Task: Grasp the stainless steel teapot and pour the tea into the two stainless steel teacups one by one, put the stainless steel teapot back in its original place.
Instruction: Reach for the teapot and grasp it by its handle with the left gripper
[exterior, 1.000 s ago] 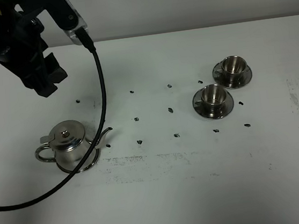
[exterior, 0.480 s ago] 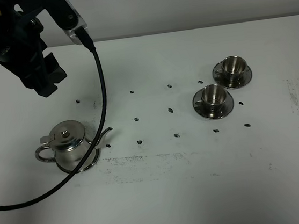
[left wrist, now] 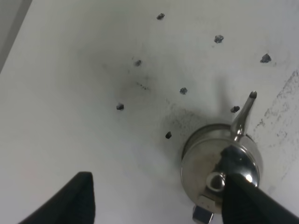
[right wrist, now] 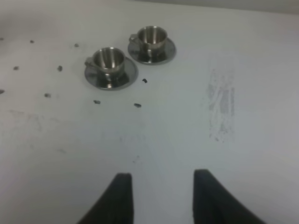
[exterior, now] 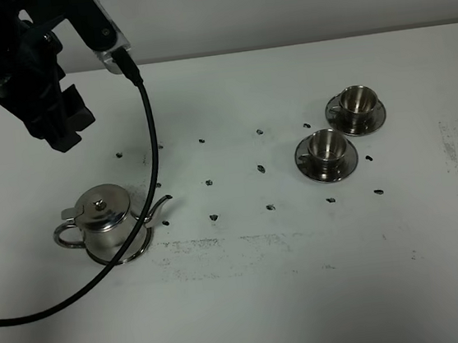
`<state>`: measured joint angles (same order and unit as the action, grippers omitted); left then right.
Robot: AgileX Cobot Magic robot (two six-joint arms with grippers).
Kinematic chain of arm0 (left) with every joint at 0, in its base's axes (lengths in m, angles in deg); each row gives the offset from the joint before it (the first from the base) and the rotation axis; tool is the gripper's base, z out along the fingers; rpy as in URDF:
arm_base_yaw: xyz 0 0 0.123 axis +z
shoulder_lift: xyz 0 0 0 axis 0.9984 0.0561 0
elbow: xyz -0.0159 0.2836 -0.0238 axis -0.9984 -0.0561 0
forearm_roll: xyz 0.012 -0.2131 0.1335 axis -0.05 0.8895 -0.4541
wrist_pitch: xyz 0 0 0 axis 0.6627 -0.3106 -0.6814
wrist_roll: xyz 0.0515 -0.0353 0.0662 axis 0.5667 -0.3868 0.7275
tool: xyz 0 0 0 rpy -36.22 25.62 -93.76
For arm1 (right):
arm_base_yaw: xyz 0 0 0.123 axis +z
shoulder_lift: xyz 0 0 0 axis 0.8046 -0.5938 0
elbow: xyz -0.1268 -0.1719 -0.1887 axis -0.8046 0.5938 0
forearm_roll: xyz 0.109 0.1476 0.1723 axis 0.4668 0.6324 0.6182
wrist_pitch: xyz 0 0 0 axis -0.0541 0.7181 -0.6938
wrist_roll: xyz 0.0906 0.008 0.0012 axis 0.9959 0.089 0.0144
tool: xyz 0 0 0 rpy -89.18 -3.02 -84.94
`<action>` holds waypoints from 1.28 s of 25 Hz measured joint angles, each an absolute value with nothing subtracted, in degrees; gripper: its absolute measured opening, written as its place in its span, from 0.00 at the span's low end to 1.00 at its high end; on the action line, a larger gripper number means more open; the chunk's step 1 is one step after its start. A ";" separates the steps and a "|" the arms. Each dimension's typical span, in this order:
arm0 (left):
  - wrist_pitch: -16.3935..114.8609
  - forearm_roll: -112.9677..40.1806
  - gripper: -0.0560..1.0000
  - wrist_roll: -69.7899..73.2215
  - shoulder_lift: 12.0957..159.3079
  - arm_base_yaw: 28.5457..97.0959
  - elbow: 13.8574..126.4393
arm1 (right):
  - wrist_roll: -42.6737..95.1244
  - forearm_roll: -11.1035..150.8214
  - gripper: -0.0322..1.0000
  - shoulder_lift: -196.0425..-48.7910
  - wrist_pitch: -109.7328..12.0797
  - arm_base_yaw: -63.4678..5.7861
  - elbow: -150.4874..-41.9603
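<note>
Left claw [exterior: 69, 127] hangs in the upper left of the high view, above the white surface [exterior: 269, 308] and touching nothing on it. Its wrist camera shows its two dark fingers [left wrist: 79, 200] spread wide with nothing between them. The teapot [exterior: 102, 217] stands upright on the surface at the lower left of the high view, below and a little right of that claw and apart from it. Its knobbed lid is on, its loop handle points to the left edge of the frame and its thin spout points right. From the left wrist camera the teapot [left wrist: 217, 163] is seen from above, one finger overlapping its lid in the picture. A black cable [exterior: 150, 147] loops down from the left arm, passing across the front of the teapot in the picture. The two cups sit well apart from the teapot in the right half of the high view, each upright on its own saucer: the rear cup [exterior: 358, 100] at upper right, the front cup [exterior: 326, 147] just beside it, lower and to the left. I cannot tell whether either holds any liquid. Small dark marks [exterior: 260, 168] dot the surface between teapot and cups. The right claw [right wrist: 161, 186] appears only in its wrist view, its fingers [right wrist: 119, 200] apart with bare surface between them, well short of the cups.
</note>
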<state>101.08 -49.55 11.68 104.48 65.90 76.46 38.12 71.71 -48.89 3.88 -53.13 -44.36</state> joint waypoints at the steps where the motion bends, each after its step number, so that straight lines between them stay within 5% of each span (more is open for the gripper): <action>1: 101.34 -49.89 0.59 11.68 104.48 65.90 76.46 | 38.12 71.78 0.34 -48.89 3.88 -53.07 -44.36; 21: 109.38 -54.94 0.59 11.10 104.86 65.90 76.06 | 38.20 71.90 0.26 -48.89 3.88 -52.85 -44.36; 32: 103.85 -54.77 0.59 17.71 101.20 69.55 61.49 | 38.26 71.90 0.26 -48.89 3.88 -52.85 -44.36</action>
<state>103.85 -54.77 17.71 101.20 69.55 61.49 38.26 71.90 -48.89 3.88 -52.85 -44.36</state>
